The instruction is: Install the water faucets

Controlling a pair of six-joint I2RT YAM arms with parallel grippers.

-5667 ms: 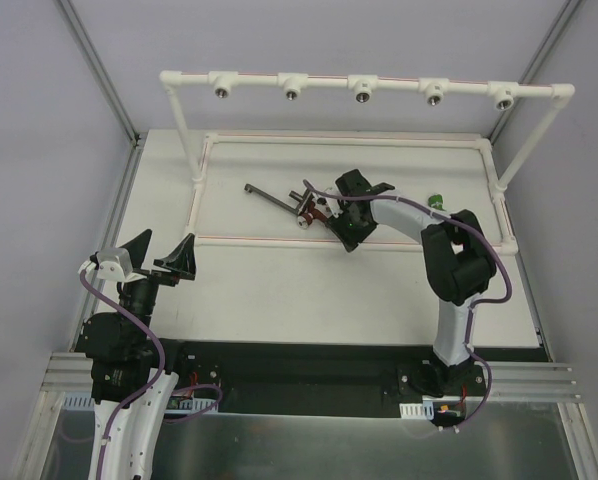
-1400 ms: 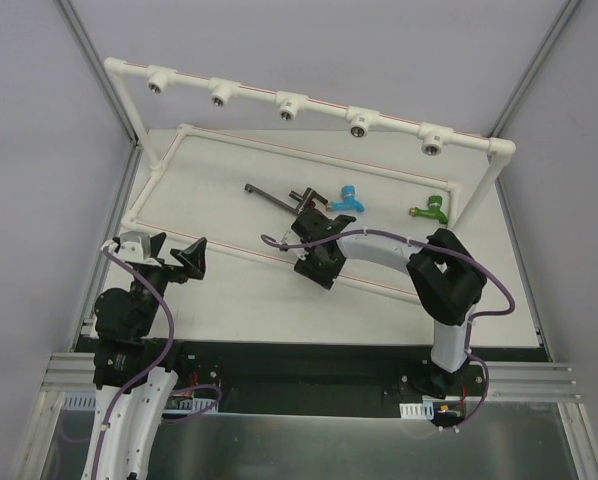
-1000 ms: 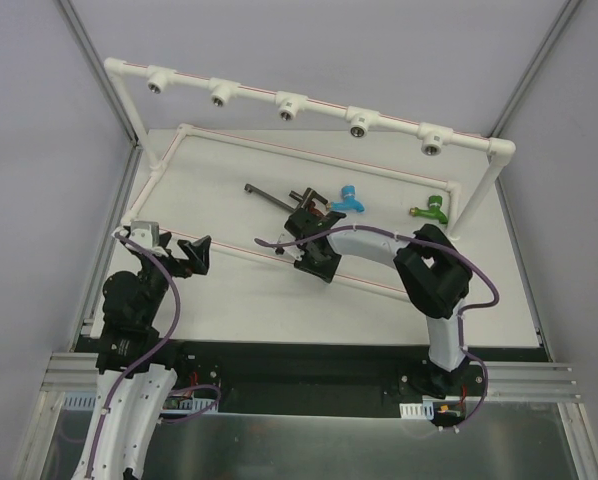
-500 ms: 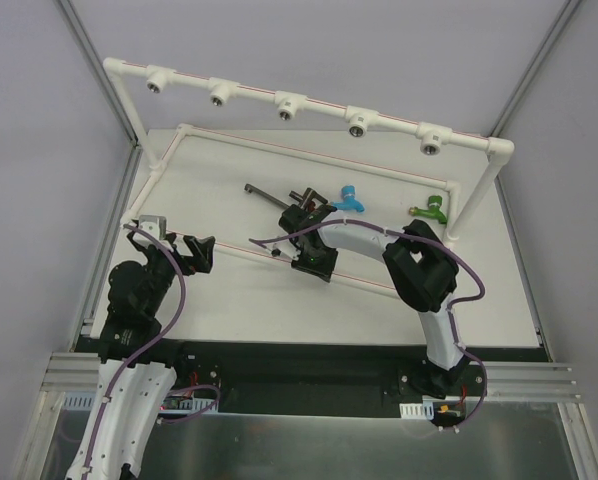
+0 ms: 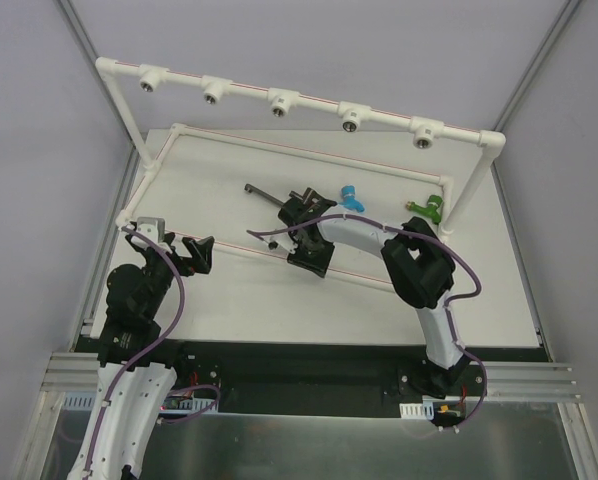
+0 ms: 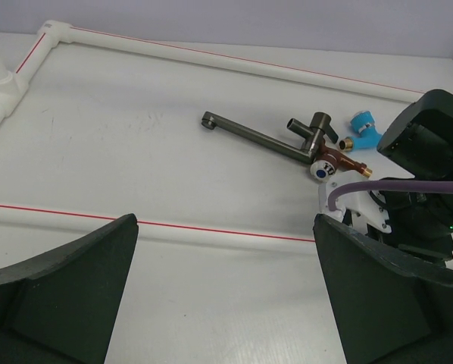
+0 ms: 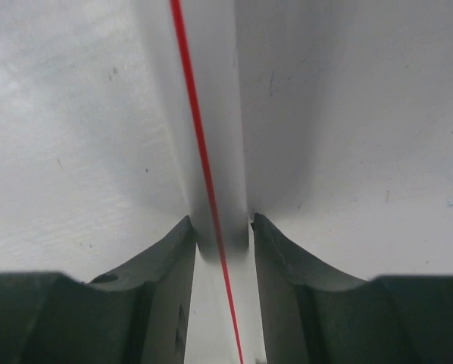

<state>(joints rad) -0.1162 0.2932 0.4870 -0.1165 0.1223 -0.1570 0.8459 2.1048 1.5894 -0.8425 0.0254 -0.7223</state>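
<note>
My right gripper (image 5: 308,262) is shut on the front rail of the white pipe frame (image 5: 229,251); in the right wrist view its fingers (image 7: 173,250) clamp the red-lined pipe (image 7: 211,114). The red-brown faucet (image 6: 338,161) with its bluish knob lies on the table inside the frame, just beyond my right wrist. The blue faucet (image 5: 350,196) lies beside it and also shows in the left wrist view (image 6: 360,130). The green faucet (image 5: 428,206) lies near the frame's right post. My left gripper (image 5: 182,253) is open and empty, just in front of the same rail (image 6: 211,227).
A dark metal long-spout tap (image 5: 269,195) lies inside the frame, next to the red-brown faucet, also in the left wrist view (image 6: 257,139). The frame's raised top bar carries several metal-lined sockets (image 5: 278,103). The frame sits skewed on the white table (image 5: 279,300).
The pipe frame has slid left with my right gripper shut on its front rail. My left arm has moved only a little. The faucets have not moved.
</note>
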